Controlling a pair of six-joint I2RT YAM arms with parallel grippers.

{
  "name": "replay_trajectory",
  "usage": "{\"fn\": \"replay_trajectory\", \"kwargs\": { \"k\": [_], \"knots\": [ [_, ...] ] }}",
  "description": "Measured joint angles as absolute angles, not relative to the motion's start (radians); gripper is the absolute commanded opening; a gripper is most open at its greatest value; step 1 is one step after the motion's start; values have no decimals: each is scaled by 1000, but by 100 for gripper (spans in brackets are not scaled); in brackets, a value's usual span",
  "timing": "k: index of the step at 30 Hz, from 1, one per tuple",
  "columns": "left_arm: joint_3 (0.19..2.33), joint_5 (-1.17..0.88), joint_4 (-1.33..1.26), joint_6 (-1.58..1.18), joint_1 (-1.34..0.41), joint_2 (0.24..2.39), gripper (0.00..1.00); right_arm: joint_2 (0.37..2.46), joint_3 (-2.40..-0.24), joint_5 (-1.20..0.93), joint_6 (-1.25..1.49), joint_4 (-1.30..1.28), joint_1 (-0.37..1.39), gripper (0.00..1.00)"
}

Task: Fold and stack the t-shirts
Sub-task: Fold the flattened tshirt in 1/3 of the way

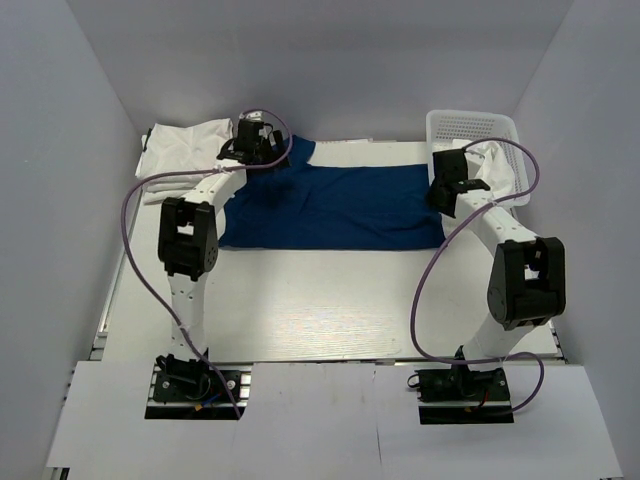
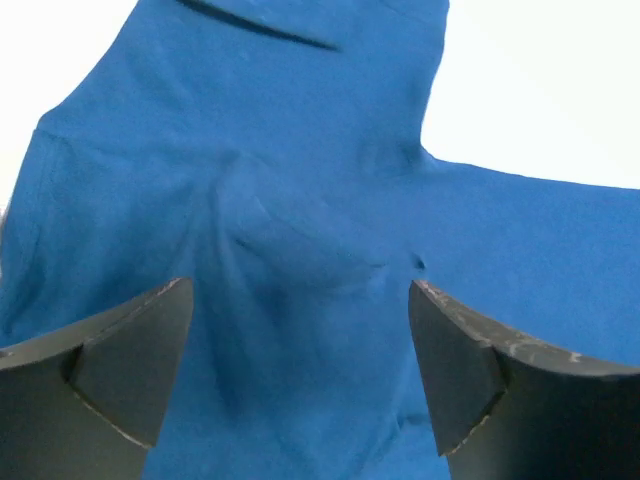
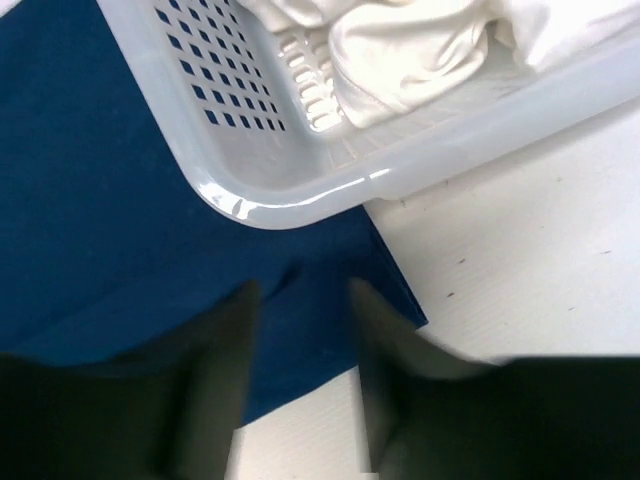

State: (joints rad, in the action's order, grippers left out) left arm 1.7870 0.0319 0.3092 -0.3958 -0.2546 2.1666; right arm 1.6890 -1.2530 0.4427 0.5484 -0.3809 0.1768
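A royal blue t-shirt [image 1: 330, 208] lies spread across the far middle of the table, folded lengthwise. My left gripper [image 1: 256, 143] hovers over its far left end; in the left wrist view its jaws stand wide apart over the blue cloth [image 2: 290, 250] and hold nothing. My right gripper [image 1: 447, 186] is at the shirt's right end; in the right wrist view its jaws stand apart over the blue corner [image 3: 300, 320] with nothing gripped. Folded white t-shirts lie stacked at the far left. Another white tee [image 3: 420, 45] sits in the basket.
A white plastic mesh basket [image 1: 474, 128] stands at the far right, its corner [image 3: 250, 200] resting over the blue shirt's edge. Grey walls close in on both sides and behind. Purple cables loop from both arms.
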Motion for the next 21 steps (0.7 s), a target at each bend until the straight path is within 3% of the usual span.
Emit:
{"fn": "replay_trajectory", "kwargs": {
  "k": [2,4,5,8,14,21],
  "knots": [
    [1892,34,360,-401,-240,2238,100,1689,-1265,441,543,-387,177,60],
    [1943,31,398,-409,-223,2270,100,1687,-1268,432,534,-386,177,85],
    [1945,25,415,-413,-217,2271,100,1685,-1266,423,527,-387,179,90],
    [1892,-8,412,-420,-199,2241,100,1661,-1243,382,492,-375,189,90],
    [1575,-88,356,-439,-197,2093,100,1610,-1168,281,446,-309,254,90],
    [1480,-89,340,-464,-204,2080,100,1739,-1201,218,410,-284,296,90]
  ]
}}
